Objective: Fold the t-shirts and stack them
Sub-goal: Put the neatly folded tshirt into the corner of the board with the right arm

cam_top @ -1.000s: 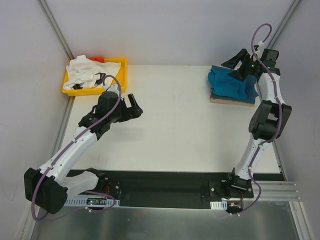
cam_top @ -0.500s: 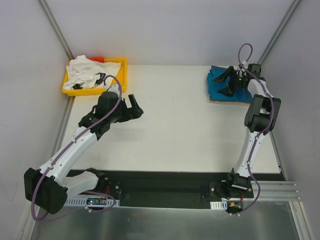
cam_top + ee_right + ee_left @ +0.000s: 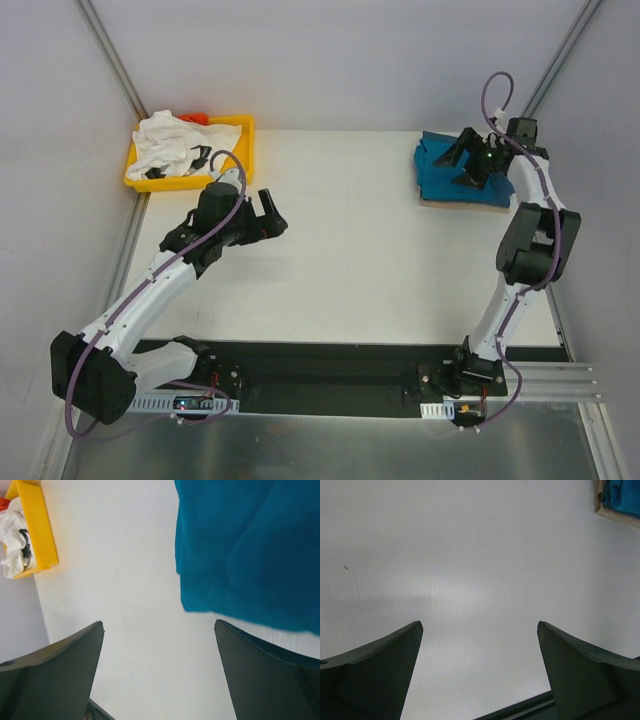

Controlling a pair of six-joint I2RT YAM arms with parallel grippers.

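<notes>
At the far left corner sits a yellow plastic tray (image 3: pixel 238 150), a shallow rectangle with hard straight walls. Heaped in it is the white t-shirt (image 3: pixel 168 145), soft crumpled cloth with black marks in its folds. A small red-orange thing (image 3: pixel 196 118) peeks out behind it, too little seen to name. The left arm (image 3: pixel 150 290), white shells over black joints with a purple cable looped along it, reaches over the left part of the tabletop (image 3: pixel 350 260), a smooth matte white sheet with faint fine ribbing. Its dark wedge-shaped jaws stand wide apart above bare surface, with nothing between them. At the far right the teal-blue t-shirts (image 3: pixel 437 175) lie folded in a soft, gently wrinkled pile on a thin tan board (image 3: pixel 470 204); how many layers, I cannot tell. The right arm (image 3: pixel 530 245) bends over that pile, its jaws spread wide above the cloth, gripping nothing.
</notes>
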